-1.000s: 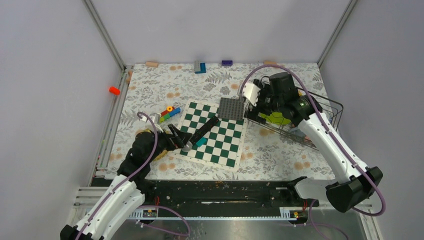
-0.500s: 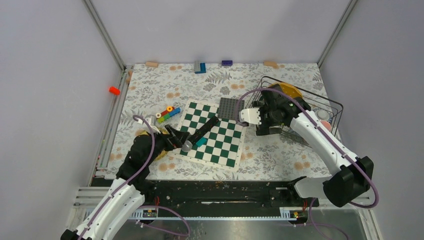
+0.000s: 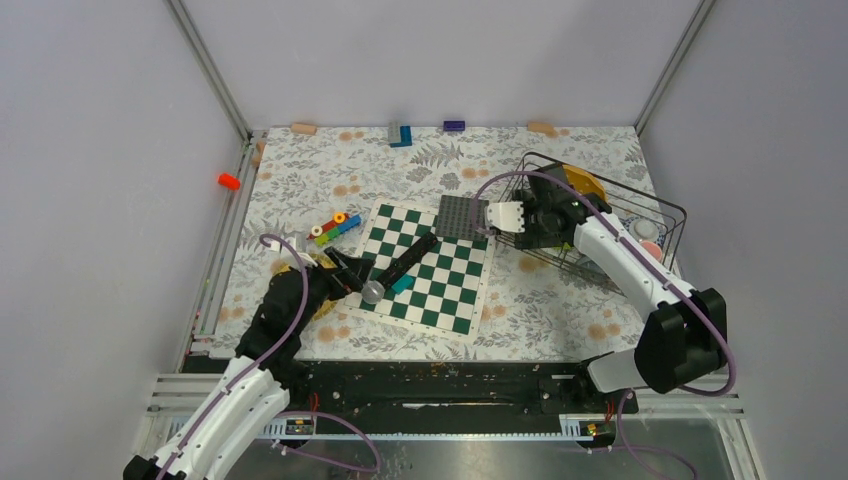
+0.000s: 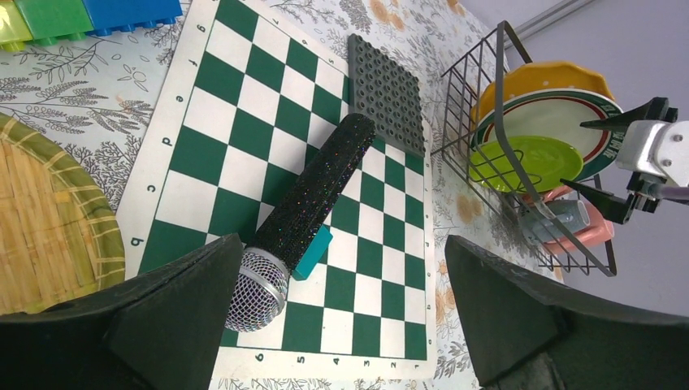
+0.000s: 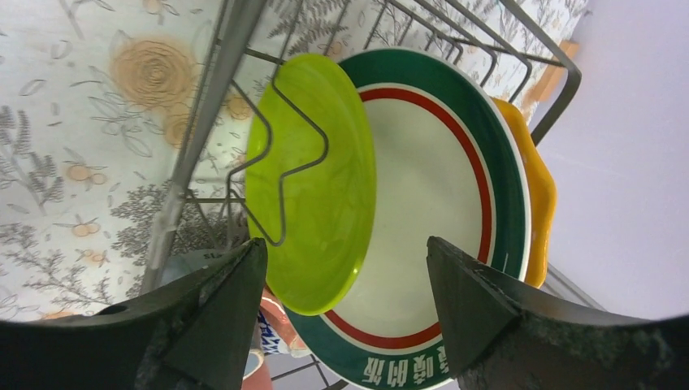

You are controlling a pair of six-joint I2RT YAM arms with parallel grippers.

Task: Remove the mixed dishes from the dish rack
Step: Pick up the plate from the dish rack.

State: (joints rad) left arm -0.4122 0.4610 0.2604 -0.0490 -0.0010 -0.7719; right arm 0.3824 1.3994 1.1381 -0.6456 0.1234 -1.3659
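Facing the dish rack's (image 5: 236, 49) lime plate (image 5: 325, 179), the right hand (image 5: 343, 244) gapes.

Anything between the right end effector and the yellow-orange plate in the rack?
Yes. In the right wrist view the open right end effector faces a lime-green plate first, then a green-rimmed white plate; the yellow-orange plate stands behind both. A wire loop of the dish rack also crosses the lime-green plate's face.

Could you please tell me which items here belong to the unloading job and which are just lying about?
Job: dish rack, lime plate, green-rimmed plate, yellow-orange plate, pink mug.
Lying about: chessboard, microphone, grey studded plate, toy blocks.
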